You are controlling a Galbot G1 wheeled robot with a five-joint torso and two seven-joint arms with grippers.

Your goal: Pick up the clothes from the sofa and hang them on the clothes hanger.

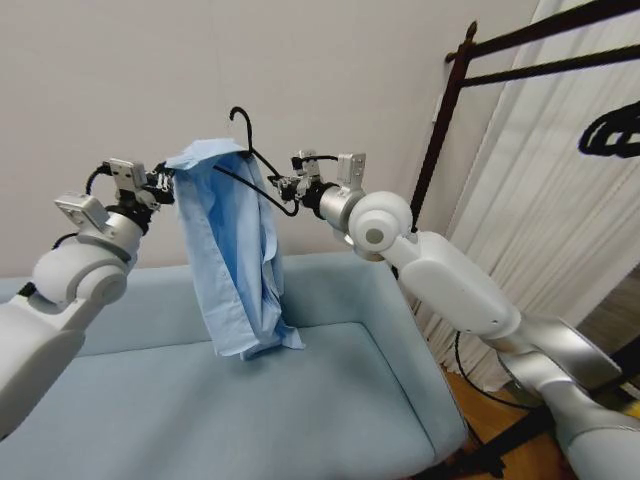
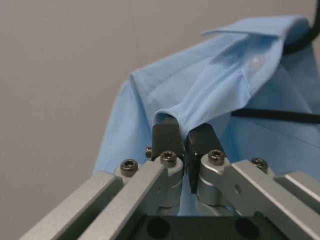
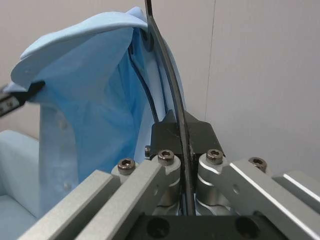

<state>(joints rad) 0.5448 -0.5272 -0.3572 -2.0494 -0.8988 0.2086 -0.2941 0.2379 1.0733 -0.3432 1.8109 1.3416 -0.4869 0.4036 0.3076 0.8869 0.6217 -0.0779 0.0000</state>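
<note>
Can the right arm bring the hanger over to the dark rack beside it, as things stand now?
Probably not yet. The right pincer grips the hanger and the way to the rack looks open, but the left pincer is shut on the shirt draped over it, which would hold it back.

White curtain, plain wall

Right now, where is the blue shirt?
In the head view the blue shirt hangs on a hanger above the sofa, left of centre, between the left gripper and right gripper.
</note>
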